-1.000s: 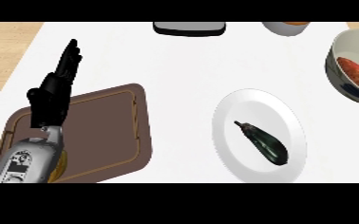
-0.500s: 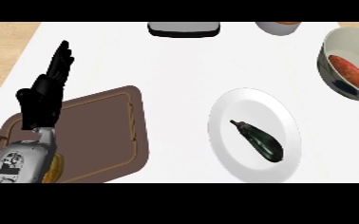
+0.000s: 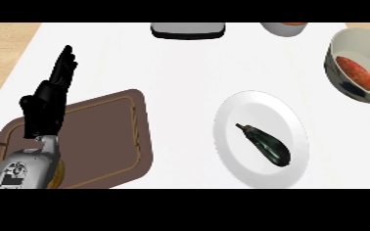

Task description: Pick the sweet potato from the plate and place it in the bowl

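A white plate (image 3: pixel 249 110) lies right of centre and carries a dark, elongated vegetable (image 3: pixel 266 145) with a thin stem end pointing up-left. At the right edge stands a large bowl (image 3: pixel 338 49), and an orange-red sweet potato (image 3: pixel 356 70) lies inside it, partly cut off by the frame. My left hand (image 3: pixel 47 103) is far to the left over a brown cutting board, open with its fingers straight up, holding nothing. It is well apart from both plate and bowl. No part of my right hand shows.
The brown cutting board (image 3: pixel 108 137) fills the lower left under my left forearm. A dark-rimmed grey object (image 3: pixel 188 30) sits at the back centre. A small bowl (image 3: pixel 284 28) stands at the back right. The counter's wooden edge shows at the far left.
Everything in view has slid slightly to the left. My left hand has drifted a little left and down, still open. The vegetable on the plate has not moved.
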